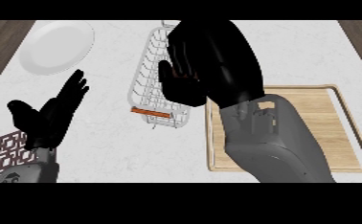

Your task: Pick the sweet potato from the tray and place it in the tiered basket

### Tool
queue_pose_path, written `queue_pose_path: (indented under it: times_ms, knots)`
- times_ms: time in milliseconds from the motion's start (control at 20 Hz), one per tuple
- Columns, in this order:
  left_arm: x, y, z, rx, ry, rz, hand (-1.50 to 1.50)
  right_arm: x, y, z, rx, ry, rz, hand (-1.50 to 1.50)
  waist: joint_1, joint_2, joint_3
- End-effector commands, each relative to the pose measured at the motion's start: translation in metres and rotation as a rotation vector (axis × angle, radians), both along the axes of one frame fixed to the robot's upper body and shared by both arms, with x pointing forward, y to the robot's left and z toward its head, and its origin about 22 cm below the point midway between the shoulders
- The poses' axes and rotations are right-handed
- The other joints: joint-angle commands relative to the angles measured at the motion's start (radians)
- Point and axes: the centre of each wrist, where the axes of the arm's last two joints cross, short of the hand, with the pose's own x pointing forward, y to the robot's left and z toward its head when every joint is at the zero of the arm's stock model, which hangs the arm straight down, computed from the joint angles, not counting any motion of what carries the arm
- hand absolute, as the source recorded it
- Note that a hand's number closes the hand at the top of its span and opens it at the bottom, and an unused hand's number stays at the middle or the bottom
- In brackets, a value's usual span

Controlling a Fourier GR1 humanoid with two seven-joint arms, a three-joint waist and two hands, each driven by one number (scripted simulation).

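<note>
Sweet potato is hidden from my feed, so I can't say where it sits. My right hand (pixel 212 55) hangs over the wire tiered basket (pixel 145 74) at 12 o'clock, and I can't tell if it's open or closed. The wooden tray (pixel 318 122) is at 4 o'clock. My left hand (pixel 50 115) rests at 8 o'clock with its fingers spread, and a white plate (pixel 56 46) is at 10.

The tiered basket (pixel 152 82) is white wire, long and thin, with an orange bar (pixel 151 113) at its near end. It lies on the worktop (pixel 106 137), to the right of my left fingers (pixel 74 88) and partly under my right hand (pixel 212 60). The tray (pixel 332 122) is flat pale wood, right of that hand.
</note>
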Motion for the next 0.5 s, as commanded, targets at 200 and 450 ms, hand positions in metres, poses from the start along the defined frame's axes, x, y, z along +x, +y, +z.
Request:
queue_pose_path:
  times_ms: [200,450]
  knots:
    - [-0.017,-0.006,0.004,-0.006,0.011,-0.015,0.0,0.031,0.005,-0.025,-0.032,0.033,-0.003,1.5,0.003,0.0,0.001]
    - [-0.008,-0.012,0.01,-0.004,0.013,-0.018,0.0,0.032,0.042,-0.042,-0.046,-0.019,-0.054,1.5,0.005,0.0,0.001]
